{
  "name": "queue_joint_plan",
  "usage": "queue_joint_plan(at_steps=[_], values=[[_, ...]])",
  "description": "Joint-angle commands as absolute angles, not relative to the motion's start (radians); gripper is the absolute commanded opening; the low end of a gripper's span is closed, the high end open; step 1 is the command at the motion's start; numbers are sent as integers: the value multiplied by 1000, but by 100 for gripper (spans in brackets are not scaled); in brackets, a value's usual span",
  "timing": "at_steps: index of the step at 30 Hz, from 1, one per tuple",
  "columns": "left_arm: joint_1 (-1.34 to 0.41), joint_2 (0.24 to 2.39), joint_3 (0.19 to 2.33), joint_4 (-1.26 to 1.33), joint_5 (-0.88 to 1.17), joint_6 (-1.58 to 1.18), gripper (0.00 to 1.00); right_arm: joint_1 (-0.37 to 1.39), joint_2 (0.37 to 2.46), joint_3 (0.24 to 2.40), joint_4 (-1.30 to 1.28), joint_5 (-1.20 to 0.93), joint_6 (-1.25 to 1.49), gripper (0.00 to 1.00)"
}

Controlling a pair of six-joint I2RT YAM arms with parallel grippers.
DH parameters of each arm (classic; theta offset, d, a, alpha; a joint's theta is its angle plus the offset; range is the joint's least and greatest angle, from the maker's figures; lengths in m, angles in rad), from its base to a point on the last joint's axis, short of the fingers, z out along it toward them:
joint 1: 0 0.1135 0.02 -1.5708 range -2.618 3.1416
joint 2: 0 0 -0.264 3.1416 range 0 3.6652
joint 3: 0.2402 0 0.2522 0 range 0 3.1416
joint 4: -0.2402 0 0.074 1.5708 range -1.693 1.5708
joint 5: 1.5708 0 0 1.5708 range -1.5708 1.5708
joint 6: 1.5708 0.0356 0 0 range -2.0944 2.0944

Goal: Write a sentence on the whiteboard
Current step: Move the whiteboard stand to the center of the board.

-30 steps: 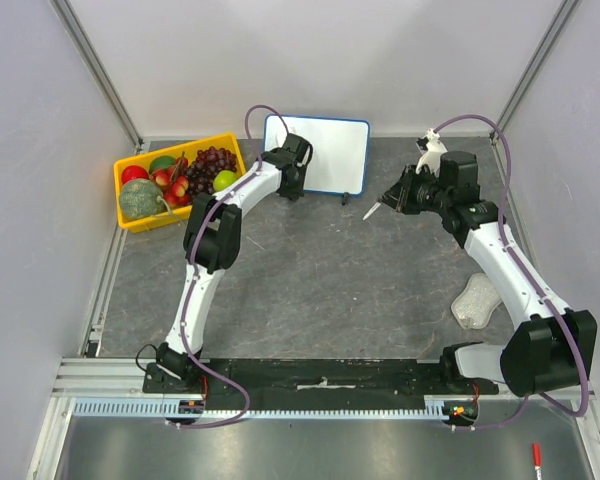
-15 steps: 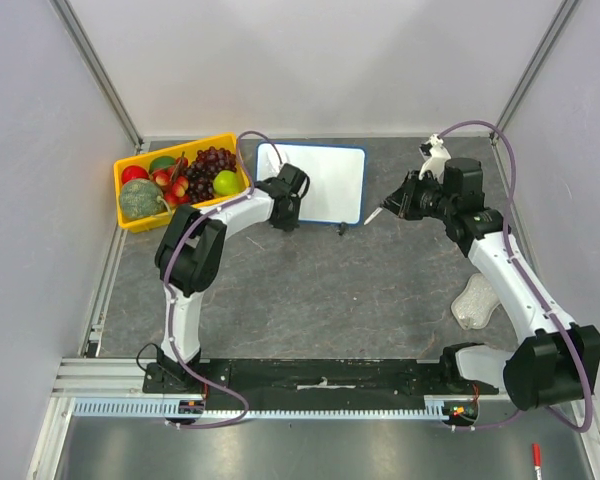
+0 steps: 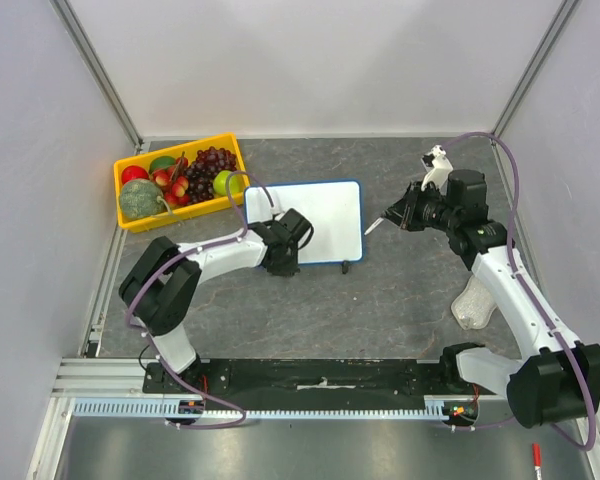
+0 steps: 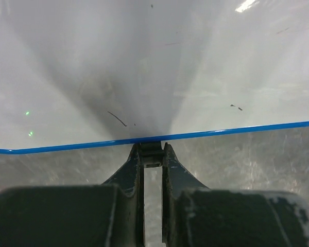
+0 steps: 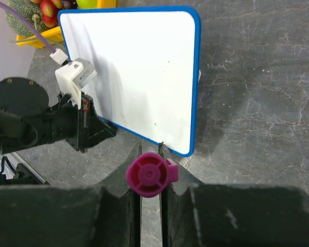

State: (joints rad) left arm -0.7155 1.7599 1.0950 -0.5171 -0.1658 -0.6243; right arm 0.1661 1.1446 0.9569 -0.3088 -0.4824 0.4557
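I count one whiteboard [image 3: 315, 215], near the middle of the counter [image 3: 310, 320], its white face angled up toward the overhead camera inside a thin blue frame. On the left wrist camera the face carries a few small dark specks and one short dark stroke.

My left claw [image 3: 285, 258] is clamped on the whiteboard's bottom edge near its lower left corner. On the wrist view the two fingers [image 4: 135, 164] stand nearly together, with the blue frame crossing right at their tips. One black foot [image 3: 345, 266] shows under the whiteboard's lower right corner. Whether it touches the counter I cannot tell.

My right claw [image 3: 405, 212] hangs just right of the whiteboard, closed on one marker [image 3: 375, 222]. The marker's pale tip points at the whiteboard's right edge, close to it but apart from it. On the right wrist view the magenta back end [image 5: 147, 175] sits pinched between the two fingers.

Up and left of the whiteboard stands one yellow tray [image 3: 170, 216] with fruit in it, including one bunch of dark grapes [image 3: 212, 160] and one netted melon [image 3: 140, 198]. Down and right of the whiteboard lies one pale lumpy thing [image 3: 475, 300].
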Motion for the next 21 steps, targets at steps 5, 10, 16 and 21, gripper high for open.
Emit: queue_joint_plan(at_steps=[5, 10, 16, 21], values=[[-847, 1695, 994, -607, -202, -859, 2, 163, 1092, 925, -296, -502, 468, 0], [-919, 1701, 979, -617, -213, -913, 7, 164, 1086, 913, -298, -495, 462, 0], [-959, 1706, 983, -618, -203, -927, 21, 164, 1088, 908, -301, -491, 459, 0], [-962, 1657, 976, -638, -210, -904, 69, 164, 1092, 913, -299, -488, 456, 0]])
